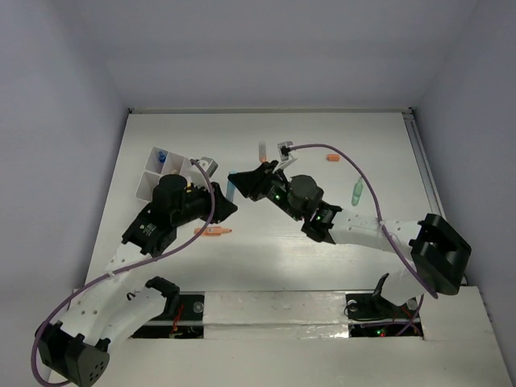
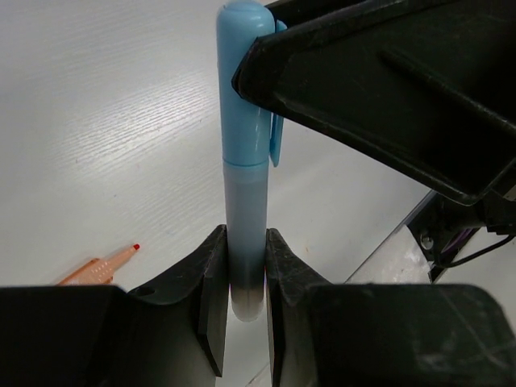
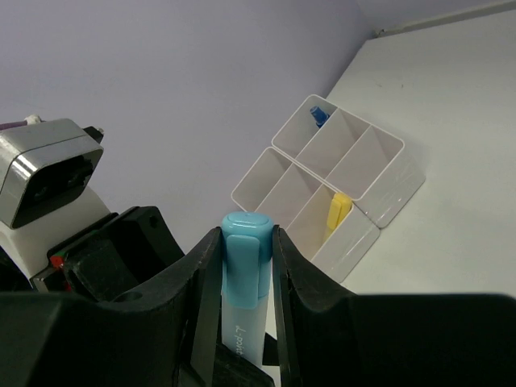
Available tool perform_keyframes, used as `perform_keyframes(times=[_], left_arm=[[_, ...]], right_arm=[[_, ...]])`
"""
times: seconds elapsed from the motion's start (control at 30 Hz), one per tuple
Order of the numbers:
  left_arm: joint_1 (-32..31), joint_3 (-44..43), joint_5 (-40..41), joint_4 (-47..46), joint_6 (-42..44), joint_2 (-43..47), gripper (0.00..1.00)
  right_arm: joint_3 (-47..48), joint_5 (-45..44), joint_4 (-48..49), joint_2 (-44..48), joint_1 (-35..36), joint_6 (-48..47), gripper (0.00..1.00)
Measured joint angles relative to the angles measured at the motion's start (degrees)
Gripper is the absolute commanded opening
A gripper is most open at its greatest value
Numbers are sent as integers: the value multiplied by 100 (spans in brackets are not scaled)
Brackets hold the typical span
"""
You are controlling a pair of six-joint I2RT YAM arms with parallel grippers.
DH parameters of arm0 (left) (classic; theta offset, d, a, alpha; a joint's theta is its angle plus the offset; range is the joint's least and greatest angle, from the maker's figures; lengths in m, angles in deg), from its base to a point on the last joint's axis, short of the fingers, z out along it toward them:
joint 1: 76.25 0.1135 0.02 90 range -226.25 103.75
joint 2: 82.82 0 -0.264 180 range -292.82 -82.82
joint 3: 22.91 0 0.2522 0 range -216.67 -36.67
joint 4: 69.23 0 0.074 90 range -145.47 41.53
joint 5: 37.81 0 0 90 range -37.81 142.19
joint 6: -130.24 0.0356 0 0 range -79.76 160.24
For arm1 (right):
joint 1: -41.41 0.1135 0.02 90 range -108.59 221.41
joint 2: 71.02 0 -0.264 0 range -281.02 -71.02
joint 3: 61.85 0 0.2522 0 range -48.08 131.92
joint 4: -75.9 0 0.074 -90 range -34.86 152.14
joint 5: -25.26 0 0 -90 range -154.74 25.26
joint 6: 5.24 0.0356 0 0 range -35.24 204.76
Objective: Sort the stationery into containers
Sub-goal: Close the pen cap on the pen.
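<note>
Blue-capped pen (image 2: 244,121), seemingly translucent barrel, in left gripper (image 2: 245,242).

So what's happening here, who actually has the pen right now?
Both arms grip one light blue marker above the table: the left gripper on its grey barrel end, the right gripper on the cap. It looks like a handover. The white divided box holds a yellow item and a blue item; an orange pen and a green marker lie loose.

Left arm (image 1: 165,214) and right arm (image 1: 363,230) bend inward, wrists nearly meeting (both jaws clamped narrow).
</note>
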Motion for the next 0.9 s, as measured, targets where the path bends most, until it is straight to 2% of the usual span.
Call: perform_keyframes(times=[0.5,0.83,0.87,0.9], left_arm=[[-7,-597,-31,1134,20,-334,0],[-13,-855,-76,1440,96,-391,0],[-13,-855,-101,1427,96,-382,3],[-13,-855,-129,1397,96,-361,18]], right_arm=[[-481,-13,1010,-304,118,533,0],[-664,-59,1010,-83,122,647,0],[-654,-66,922,-28,122,638,0],[-634,-68,824,35,120,629,0]])
